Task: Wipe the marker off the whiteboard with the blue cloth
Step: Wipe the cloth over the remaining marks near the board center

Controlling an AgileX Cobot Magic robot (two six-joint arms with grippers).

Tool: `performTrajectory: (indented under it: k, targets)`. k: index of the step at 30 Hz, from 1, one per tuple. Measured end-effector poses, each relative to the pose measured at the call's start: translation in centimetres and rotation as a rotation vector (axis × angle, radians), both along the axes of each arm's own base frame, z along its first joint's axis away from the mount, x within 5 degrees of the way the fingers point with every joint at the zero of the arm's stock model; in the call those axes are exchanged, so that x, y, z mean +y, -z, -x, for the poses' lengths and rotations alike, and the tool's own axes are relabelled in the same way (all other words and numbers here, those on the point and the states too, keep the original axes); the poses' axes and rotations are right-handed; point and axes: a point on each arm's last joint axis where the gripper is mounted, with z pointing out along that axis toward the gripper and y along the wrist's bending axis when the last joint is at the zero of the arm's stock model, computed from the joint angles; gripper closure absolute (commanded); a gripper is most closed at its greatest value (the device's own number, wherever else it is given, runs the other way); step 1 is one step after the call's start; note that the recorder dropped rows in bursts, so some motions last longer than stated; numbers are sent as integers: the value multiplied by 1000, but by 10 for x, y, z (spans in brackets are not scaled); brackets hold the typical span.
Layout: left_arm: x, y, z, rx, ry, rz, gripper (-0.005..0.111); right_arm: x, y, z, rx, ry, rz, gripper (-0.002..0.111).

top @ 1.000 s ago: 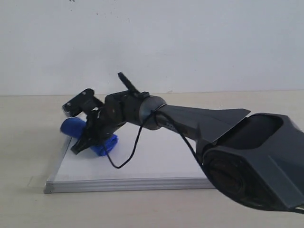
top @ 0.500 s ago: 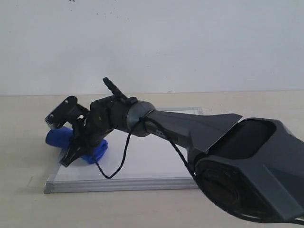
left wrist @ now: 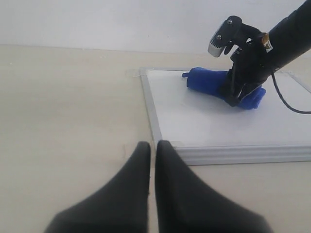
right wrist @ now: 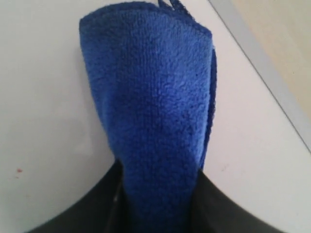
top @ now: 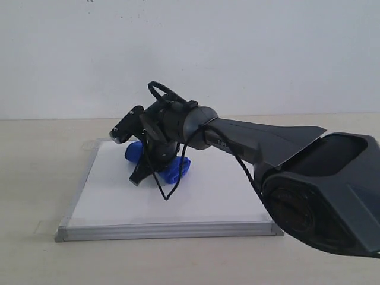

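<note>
left gripper [left wrist: 151,160] idle over desk [left wrist: 63,121], jaws nearly together, empty. whiteboard [top: 113,202] near half looks clean. No marker line visible, only a faint red speck [right wrist: 18,171], maybe residue. right gripper [top: 155,168] clamps blue cloth [top: 176,168], resting on the board's far half. Suggest even downward pressure, overlapping strokes, a pass over the speck, staying inside the frame.

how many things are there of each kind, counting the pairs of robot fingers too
whiteboard: 1
blue cloth: 1
pairs of robot fingers: 2, the left fingers and the right fingers
total: 4
</note>
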Motion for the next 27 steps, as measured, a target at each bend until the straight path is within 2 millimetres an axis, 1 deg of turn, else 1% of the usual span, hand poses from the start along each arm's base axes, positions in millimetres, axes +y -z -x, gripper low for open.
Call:
performTrajectory:
  k: [4,5,6,7,9,10,11,12,13,14,16,17,19,20,23,25,27]
  targets:
    - [0,0,0,0,0,0,103,16,-4,17,55,-115,-10,109]
    - [0,0,0,0,0,0,103,30,-9,32,90,-174,-39,109]
    - [0,0,0,0,0,0,103,37,-11,38,102,-196,-54,109]
    - [0,0,0,0,0,0,103,47,-16,51,130,-224,-76,109]
    - [0,0,0,0,0,0,103,49,-19,58,164,-223,-75,109]
    - [0,0,0,0,0,0,103,46,-20,56,161,-204,-63,109]
    - [0,0,0,0,0,0,103,34,-19,44,134,-145,-24,109]
    - [0,0,0,0,0,0,103,16,-20,29,78,-60,33,109]
    - [0,0,0,0,0,0,103,7,-21,20,49,-16,58,109]
    - [0,0,0,0,0,0,103,-8,-22,8,14,48,92,109]
    - [0,0,0,0,0,0,103,-18,-23,1,-1,90,104,109]
    - [0,0,0,0,0,0,103,-17,-22,2,11,93,93,109]
    - [0,0,0,0,0,0,103,-3,-20,14,80,40,40,109]
    - [0,0,0,0,0,0,103,10,-18,26,137,-23,-9,109]
    - [0,0,0,0,0,0,103,28,-18,41,217,-122,-96,109]
    - [0,0,0,0,0,0,103,35,-19,48,252,-164,-141,109]
    - [0,0,0,0,0,0,103,36,-19,48,244,-167,-138,109]
